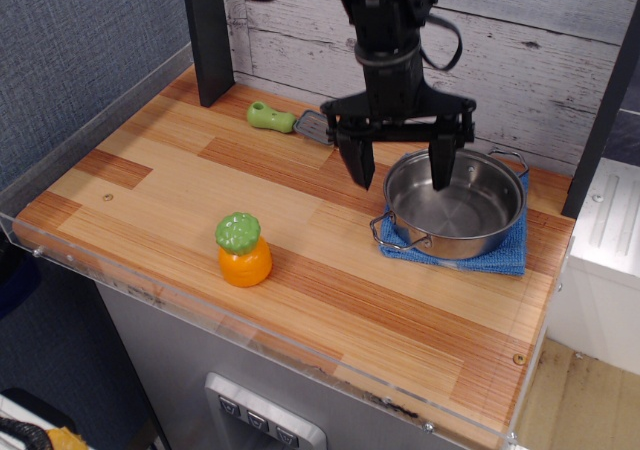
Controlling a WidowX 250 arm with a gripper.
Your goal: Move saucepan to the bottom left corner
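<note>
Tabletop of striped wood spreads below the gripper, its bottom left corner far to the gripper's lower left, well apart. Right under the gripper sits the saucepan on a blue cloth. The black jaws hang spread wide, one finger inside the pan's rim, the other outside its left wall. An orange toy stands lower left; a green-handled scraper lies just behind.

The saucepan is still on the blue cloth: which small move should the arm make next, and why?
Probably lower a little further. The open pincer straddles the left rim of the saucepan, one finger inside and one outside, but seems not yet low enough to close on the wall.
</note>
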